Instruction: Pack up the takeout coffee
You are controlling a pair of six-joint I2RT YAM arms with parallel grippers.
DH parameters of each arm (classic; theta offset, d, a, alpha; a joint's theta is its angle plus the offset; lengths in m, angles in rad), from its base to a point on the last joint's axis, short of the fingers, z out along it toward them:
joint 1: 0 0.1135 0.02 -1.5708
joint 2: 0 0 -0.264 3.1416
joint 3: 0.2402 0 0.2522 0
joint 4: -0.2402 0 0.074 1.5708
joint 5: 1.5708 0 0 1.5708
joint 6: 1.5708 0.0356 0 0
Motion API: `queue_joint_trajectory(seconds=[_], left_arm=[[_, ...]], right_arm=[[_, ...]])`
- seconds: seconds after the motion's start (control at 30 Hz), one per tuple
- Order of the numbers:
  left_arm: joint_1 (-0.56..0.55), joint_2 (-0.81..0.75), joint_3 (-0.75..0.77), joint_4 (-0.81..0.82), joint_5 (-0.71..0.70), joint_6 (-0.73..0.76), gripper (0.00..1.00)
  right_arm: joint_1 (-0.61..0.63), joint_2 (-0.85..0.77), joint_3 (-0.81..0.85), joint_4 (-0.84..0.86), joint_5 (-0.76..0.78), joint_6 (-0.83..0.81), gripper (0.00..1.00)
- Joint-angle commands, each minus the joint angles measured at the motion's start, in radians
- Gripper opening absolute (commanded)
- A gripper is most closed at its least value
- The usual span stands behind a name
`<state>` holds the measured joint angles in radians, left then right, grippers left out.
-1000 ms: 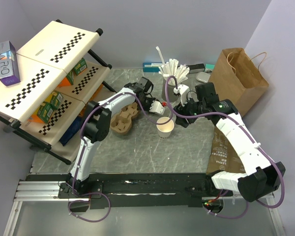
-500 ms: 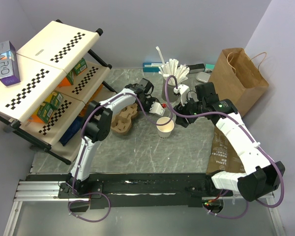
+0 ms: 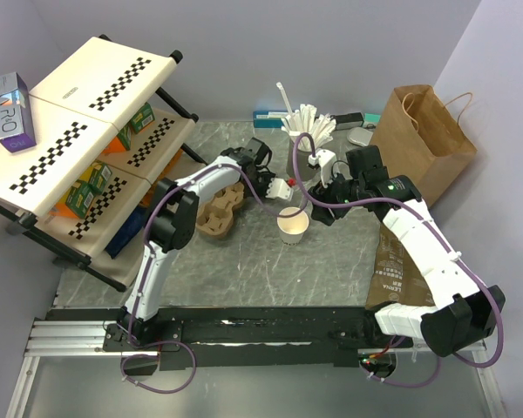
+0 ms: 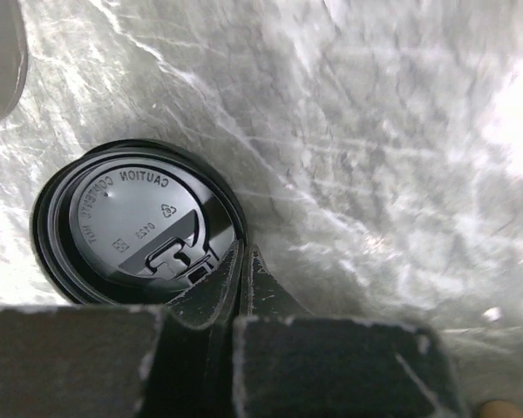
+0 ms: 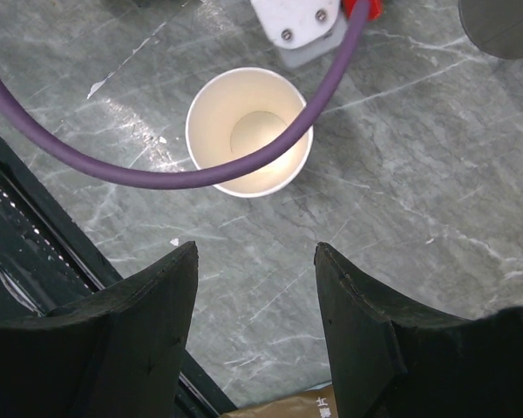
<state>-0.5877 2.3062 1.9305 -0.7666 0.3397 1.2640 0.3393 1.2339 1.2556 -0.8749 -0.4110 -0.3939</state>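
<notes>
One white paper cup (image 3: 293,226) stood upright and uncovered near the middle of the grey marbled counter (image 3: 244,270), its tan inside showing. Its black lid (image 4: 139,222) lay flat on the counter, underside up, and we could make it out only in the left wrist view. We saw the left gripper (image 4: 241,259) closed, its fingertips pressed together and touching the lid's rim at about the lid's 4 o'clock. We could not tell whether the rim was pinched between them. In the top view that gripper sat just beside the cup, at its 11 o'clock. The right gripper (image 5: 254,292) hung open with nothing between its fingers, near the cup's 2 o'clock in the top view. A purple cable (image 5: 157,178) crossed above the cup's mouth in the right wrist view. A brown pulp carrier (image 3: 220,213) rested at the cup's 9 o'clock and a dark cup of white sticks (image 3: 307,131) at its 12 o'clock. A brown paper bag (image 3: 423,139) stood well apart toward 2 o'clock.
</notes>
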Motion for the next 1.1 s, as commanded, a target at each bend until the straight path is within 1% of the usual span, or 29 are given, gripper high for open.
queue_joint_trajectory(seconds=[0.0,0.07,0.1,0.13,0.17,0.2,0.27,0.3,0.4,0.5,0.63,0.7,0.77,0.83,0.97,1.03,1.07], left_arm=[[0.034,-0.1,0.032,0.023,0.171,-0.292,0.01],[0.054,-0.134,0.009,0.053,0.231,-0.4,0.01],[0.06,-0.149,-0.01,0.071,0.252,-0.52,0.01],[0.065,-0.181,-0.033,0.081,0.307,-0.561,0.01],[0.068,-0.201,-0.088,0.098,0.324,-0.596,0.01],[0.066,-0.223,-0.125,0.154,0.335,-0.676,0.01],[0.066,-0.292,-0.227,0.225,0.363,-0.741,0.01],[0.066,-0.312,-0.257,0.274,0.37,-0.783,0.01],[0.068,-0.363,-0.321,0.317,0.395,-0.857,0.01],[0.068,-0.395,-0.353,0.338,0.397,-0.887,0.01],[0.069,-0.409,-0.376,0.326,0.412,-0.881,0.01],[0.066,-0.415,-0.392,0.355,0.339,-0.903,0.01],[0.066,-0.425,-0.433,0.424,0.27,-0.91,0.01],[0.068,-0.438,-0.461,0.469,0.246,-0.911,0.01],[0.068,-0.424,-0.433,0.451,0.213,-0.914,0.01],[0.06,-0.433,-0.468,0.486,0.118,-0.925,0.01],[0.058,-0.45,-0.484,0.512,0.096,-0.925,0.01]], right_arm=[[-0.011,-0.004,0.013,0.025,0.005,0.003,0.63],[-0.013,-0.004,0.01,0.031,0.005,0.003,0.63],[-0.013,-0.005,0.008,0.033,0.003,0.006,0.63],[-0.014,-0.004,0.007,0.037,0.001,0.006,0.63],[-0.013,-0.004,0.007,0.039,0.001,0.006,0.63],[-0.014,-0.002,0.008,0.039,0.0,0.006,0.63],[-0.013,0.004,0.016,0.04,-0.003,0.004,0.63],[-0.014,0.01,0.021,0.04,-0.003,0.006,0.63],[-0.014,0.024,0.041,0.04,-0.011,0.004,0.63],[-0.014,0.032,0.048,0.045,-0.017,0.006,0.63],[-0.014,0.027,0.039,0.053,-0.026,0.009,0.63],[-0.013,0.022,0.024,0.06,-0.029,0.01,0.63],[-0.014,0.021,0.015,0.063,-0.034,0.012,0.63],[-0.013,0.019,0.014,0.06,-0.04,0.015,0.63],[-0.013,0.016,0.022,0.06,-0.035,0.01,0.63],[-0.013,0.018,0.021,0.063,-0.035,0.01,0.63],[-0.014,0.016,0.022,0.066,-0.037,0.013,0.63]])
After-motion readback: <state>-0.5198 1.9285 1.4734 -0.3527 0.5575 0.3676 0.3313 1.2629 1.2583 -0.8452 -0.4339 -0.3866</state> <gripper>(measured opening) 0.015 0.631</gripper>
